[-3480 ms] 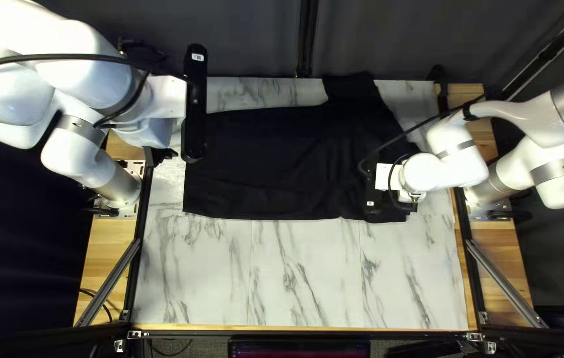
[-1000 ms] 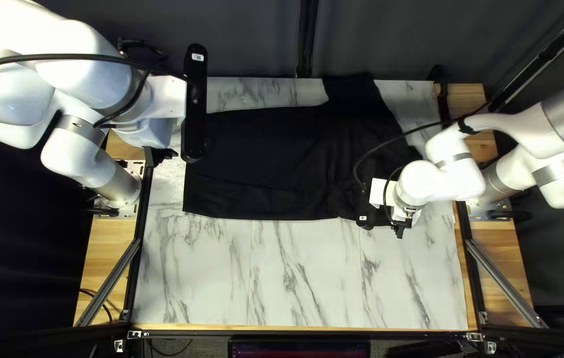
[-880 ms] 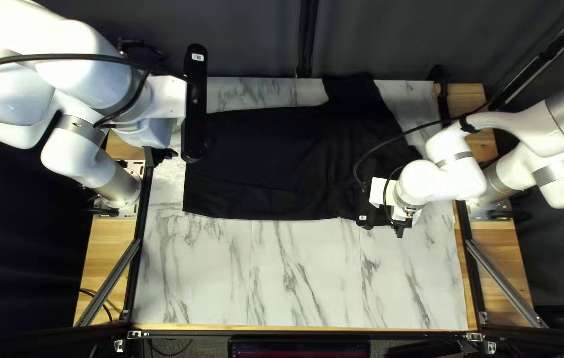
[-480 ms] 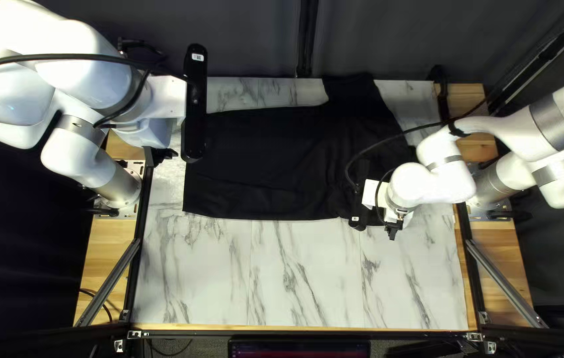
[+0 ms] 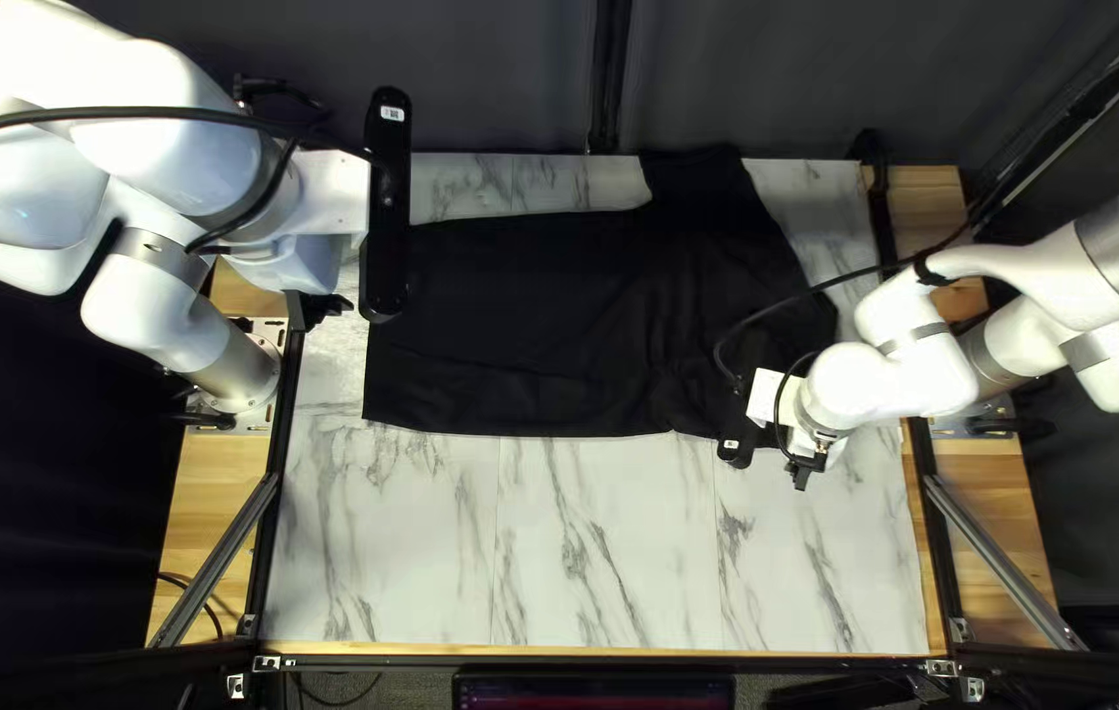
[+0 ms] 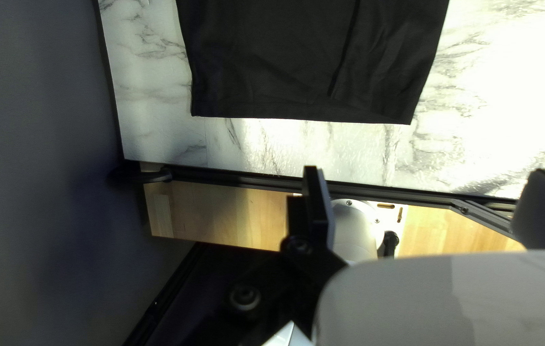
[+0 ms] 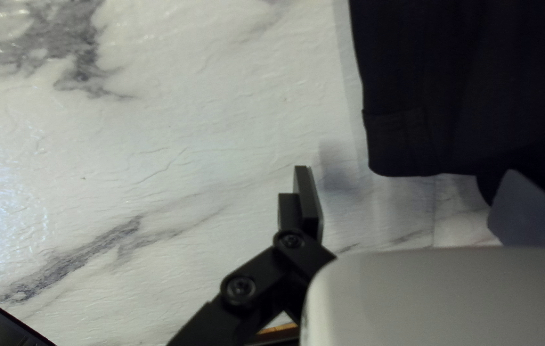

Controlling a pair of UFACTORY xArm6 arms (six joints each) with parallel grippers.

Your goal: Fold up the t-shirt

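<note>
In the top left view my left gripper hangs near the table's left edge, beside the shirt. My right gripper is by the shirt's near right corner. The black t-shirt lies spread across the table, one sleeve-like part reaching the far edge. My left gripper stands open above the table's side, the straight end of the shirt ahead of it. Wide apart fingers show my right gripper open, with bare tabletop between them; a stitched band on the shirt lies just ahead. Part of that shirt edge is hidden by the far finger.
A black frame rail runs along the table's left side, and another along the right. Marble-patterned tabletop lies between the shirt and the near edge. A dark curtain hangs behind the far edge.
My right arm has moved toward the near edge over the last seconds, and in the last half second back toward the right. My left arm and most of the shirt have stayed still.
</note>
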